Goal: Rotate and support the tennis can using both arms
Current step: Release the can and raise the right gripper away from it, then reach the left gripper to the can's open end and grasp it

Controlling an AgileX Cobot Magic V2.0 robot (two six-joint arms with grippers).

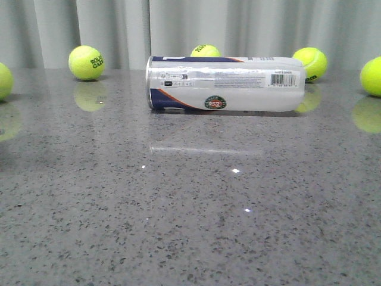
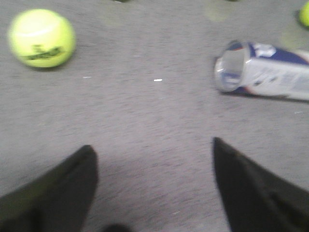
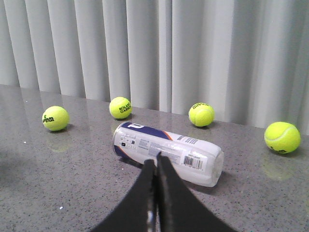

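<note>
The tennis can (image 1: pixel 225 84) lies on its side at the back middle of the grey table, open end to the left, with its navy panel, round emblem and barcode showing. It also shows in the left wrist view (image 2: pixel 263 71) and in the right wrist view (image 3: pixel 167 152). No gripper shows in the front view. My left gripper (image 2: pixel 153 147) is open and empty over bare table, well short of the can. My right gripper (image 3: pixel 156 157) is shut and empty, its tips in front of the can's middle; I cannot tell whether they touch it.
Several yellow-green tennis balls stand around the can: one at the back left (image 1: pixel 86 62), one behind the can (image 1: pixel 205 51), one at its right end (image 1: pixel 310 63), one at each table side. A grey curtain (image 1: pixel 190 30) hangs behind the table (image 1: pixel 190 208).
</note>
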